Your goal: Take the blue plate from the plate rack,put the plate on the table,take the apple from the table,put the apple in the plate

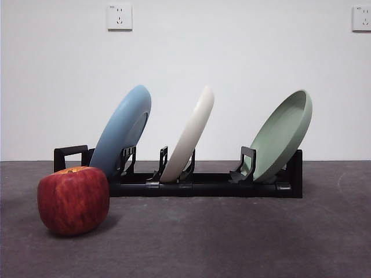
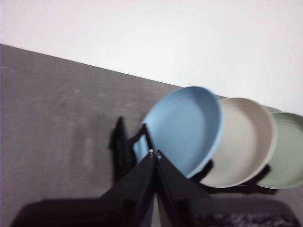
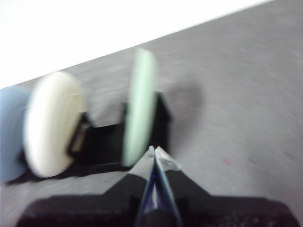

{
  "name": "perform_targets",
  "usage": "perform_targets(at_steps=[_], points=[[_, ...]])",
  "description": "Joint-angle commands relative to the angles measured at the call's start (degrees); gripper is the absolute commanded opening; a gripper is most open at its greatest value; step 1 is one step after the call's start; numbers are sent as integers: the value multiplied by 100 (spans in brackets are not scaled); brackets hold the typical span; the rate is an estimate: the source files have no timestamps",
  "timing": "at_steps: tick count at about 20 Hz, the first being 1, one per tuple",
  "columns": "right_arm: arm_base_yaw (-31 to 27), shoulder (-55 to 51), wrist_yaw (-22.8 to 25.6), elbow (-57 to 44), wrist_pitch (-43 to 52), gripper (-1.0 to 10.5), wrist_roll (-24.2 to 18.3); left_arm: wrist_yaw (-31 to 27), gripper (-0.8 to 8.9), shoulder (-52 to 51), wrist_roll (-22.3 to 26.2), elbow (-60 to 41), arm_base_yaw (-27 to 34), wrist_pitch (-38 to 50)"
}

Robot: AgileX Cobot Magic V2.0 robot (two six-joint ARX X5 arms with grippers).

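Three plates are standing in the plate rack [image 1: 208, 186], and we are counting them from left to right in the front view: the blue plate [image 1: 120, 131], a cream-white plate [image 1: 188, 134], a pale green plate [image 1: 282, 135]. One apple [image 1: 73, 200] is sitting on the table [image 1: 232, 237] in front of the rack's left end. We are seeing the blue plate as matte and light blue, standing on its edge in the leftmost slot and leaning to the right. The left gripper [image 2: 155, 154] is hanging well short of this plate with jaws together. The right gripper [image 3: 154, 150] is well short of the green plate, jaws also together.
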Motion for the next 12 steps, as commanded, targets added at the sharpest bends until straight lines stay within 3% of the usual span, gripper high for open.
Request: perform_targets(at_steps=[1, 7, 12], points=[[-15, 634, -383, 645, -238, -2, -527, 437, -7, 752, 372, 629, 11, -216], [-15, 1622, -940, 1349, -632, 1, -927, 1095, -8, 1923, 984, 1661, -2, -977], [-13, 2057, -949, 1471, -656, 23, -925, 1169, 1, 2594, 1117, 2124, -179, -1373]])
